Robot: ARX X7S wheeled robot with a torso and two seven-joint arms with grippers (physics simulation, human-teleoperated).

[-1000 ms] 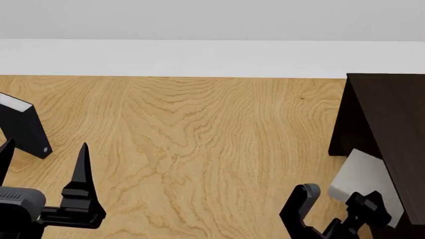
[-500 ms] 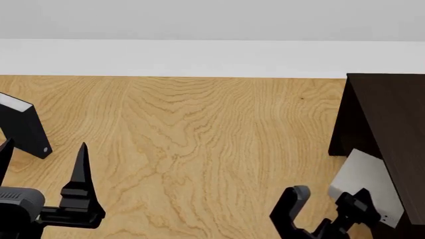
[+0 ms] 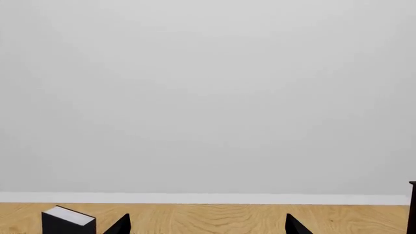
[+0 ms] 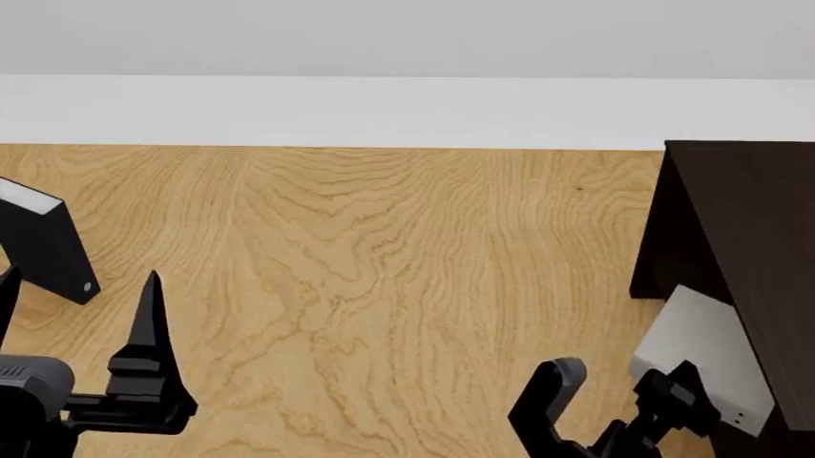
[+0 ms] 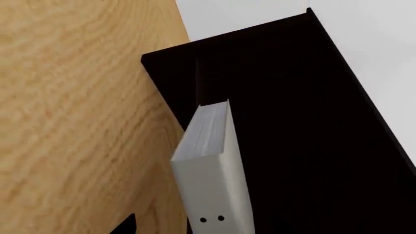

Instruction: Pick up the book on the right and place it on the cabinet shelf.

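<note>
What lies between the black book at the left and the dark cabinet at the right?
In the head view, only bare wooden floor lies between the black book and the cabinet. The left gripper sits nearer the camera.

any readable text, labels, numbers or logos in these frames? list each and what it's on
None: no words, numbers or logos in any view.
Light grey hardcover book against the very dark brown wooden cabinet: two small dark dots near one end of its spine, no lettering.
Black book with white page edges: one small round pale mark at its lower corner, not text.
</note>
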